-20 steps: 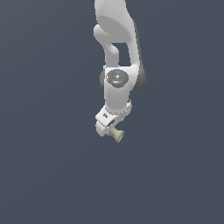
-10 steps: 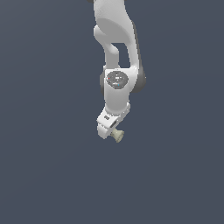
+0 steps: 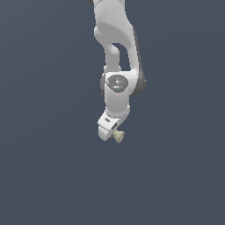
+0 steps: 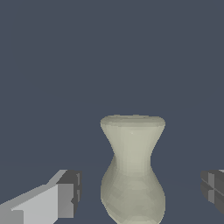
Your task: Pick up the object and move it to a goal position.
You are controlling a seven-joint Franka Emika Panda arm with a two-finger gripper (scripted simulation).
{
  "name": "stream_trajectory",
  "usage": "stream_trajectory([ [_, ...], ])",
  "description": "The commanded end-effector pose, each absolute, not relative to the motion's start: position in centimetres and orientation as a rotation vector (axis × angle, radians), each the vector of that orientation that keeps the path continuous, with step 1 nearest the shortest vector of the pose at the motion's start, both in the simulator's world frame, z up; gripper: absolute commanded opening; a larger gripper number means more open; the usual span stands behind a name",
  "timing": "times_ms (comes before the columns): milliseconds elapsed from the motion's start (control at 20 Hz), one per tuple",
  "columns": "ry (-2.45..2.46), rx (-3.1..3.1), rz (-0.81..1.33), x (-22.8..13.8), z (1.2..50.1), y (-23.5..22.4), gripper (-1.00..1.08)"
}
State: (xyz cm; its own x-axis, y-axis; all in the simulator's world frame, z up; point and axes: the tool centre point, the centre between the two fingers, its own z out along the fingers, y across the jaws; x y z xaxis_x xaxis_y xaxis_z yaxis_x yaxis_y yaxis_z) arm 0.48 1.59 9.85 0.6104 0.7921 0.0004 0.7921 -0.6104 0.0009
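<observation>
The object [image 4: 132, 170] is a pale cream spool with a narrow waist and flared ends. In the wrist view it stands upright between my two fingers. My gripper [image 4: 141, 192] is open around it, with a gap showing on each side between the dark pads [image 4: 72, 188] and the spool. In the exterior view the object [image 3: 118, 136] shows as a small cream piece at the tip of my gripper [image 3: 113, 132], below the white arm. The fingers themselves are mostly hidden behind the hand there.
A plain dark blue-grey surface [image 3: 52, 176] fills the background in both views. The white arm [image 3: 116, 52] comes down from the top of the exterior view. Nothing else shows.
</observation>
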Motion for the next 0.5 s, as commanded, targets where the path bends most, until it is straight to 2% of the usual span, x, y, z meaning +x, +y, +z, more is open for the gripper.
stream_trajectory([
  [0,1.389,2.818,0.000,0.4,8.6,1.6,1.00],
  [450,1.391,2.817,0.000,0.5,6.0,1.6,1.00],
])
